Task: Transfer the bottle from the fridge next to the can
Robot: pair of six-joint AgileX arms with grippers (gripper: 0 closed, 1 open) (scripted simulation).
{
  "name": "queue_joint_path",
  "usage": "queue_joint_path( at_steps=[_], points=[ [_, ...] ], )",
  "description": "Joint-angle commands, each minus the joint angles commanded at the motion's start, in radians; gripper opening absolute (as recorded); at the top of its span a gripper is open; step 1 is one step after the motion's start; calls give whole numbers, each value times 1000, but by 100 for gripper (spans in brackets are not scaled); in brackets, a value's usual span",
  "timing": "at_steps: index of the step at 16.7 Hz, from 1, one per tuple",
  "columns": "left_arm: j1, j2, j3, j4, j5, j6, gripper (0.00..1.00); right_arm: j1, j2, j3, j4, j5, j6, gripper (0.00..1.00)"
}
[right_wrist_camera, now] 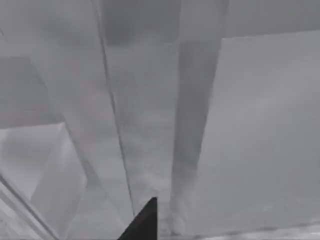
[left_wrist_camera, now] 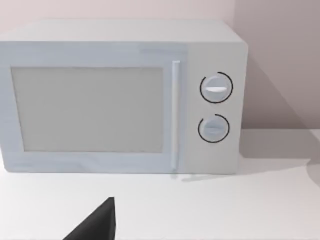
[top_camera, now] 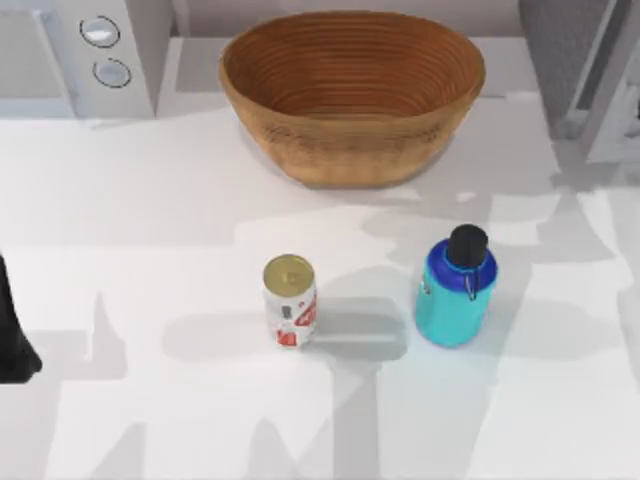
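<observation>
The turquoise bottle (top_camera: 456, 288) with its black cap stands upright on the white table, right of centre. The white and red can (top_camera: 290, 300) stands upright to its left, a gap between them. The grey fridge (top_camera: 590, 70) sits at the table's back right corner, and its grey panels (right_wrist_camera: 210, 125) appear close up in the right wrist view. A dark part of my right gripper (right_wrist_camera: 142, 222) pokes in before those panels. My left arm (top_camera: 12, 340) is parked at the table's left edge, far from both objects; a dark part of my left gripper (left_wrist_camera: 97, 222) appears in the left wrist view.
A large woven basket (top_camera: 352, 150) stands at the back centre, behind the can and bottle. A light-grey box with two round knobs (top_camera: 110, 60) sits at the back left, facing the left wrist camera (left_wrist_camera: 125, 100). Bare table lies in front of the can and bottle.
</observation>
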Motion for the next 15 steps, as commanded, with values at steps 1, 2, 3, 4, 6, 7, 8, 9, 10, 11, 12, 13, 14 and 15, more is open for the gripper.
queue_joint_path(
  at_steps=[1,2,3,4,6,7,8,9,10,11,12,13,14,15],
  points=[
    [0,0,0,0,0,0,100,1,-1,0,1,1,1,100],
    [0,0,0,0,0,0,100,1,-1,0,1,1,1,100],
    [0,0,0,0,0,0,100,1,-1,0,1,1,1,100],
    [0,0,0,0,0,0,100,-14,3,-4,-2,6,-3,100],
    [0,0,0,0,0,0,100,-15,16,12,-3,5,-2,100],
    [0,0,0,0,0,0,100,-14,34,35,-6,5,-1,100],
    [0,0,0,0,0,0,100,-14,58,68,-11,4,1,100],
    [0,0,0,0,0,0,100,-13,89,108,-17,3,2,100],
    [0,0,0,0,0,0,100,-12,123,151,-26,3,3,100],
    [0,0,0,0,0,0,100,-11,160,198,-35,4,3,100],
    [0,0,0,0,0,0,100,-11,198,245,-46,5,3,100],
    [0,0,0,0,0,0,100,-11,235,292,-57,7,3,100],
    [0,0,0,0,0,0,100,-11,270,335,-67,9,2,100],
    [0,0,0,0,0,0,100,-11,302,373,-76,10,2,100]
  ],
)
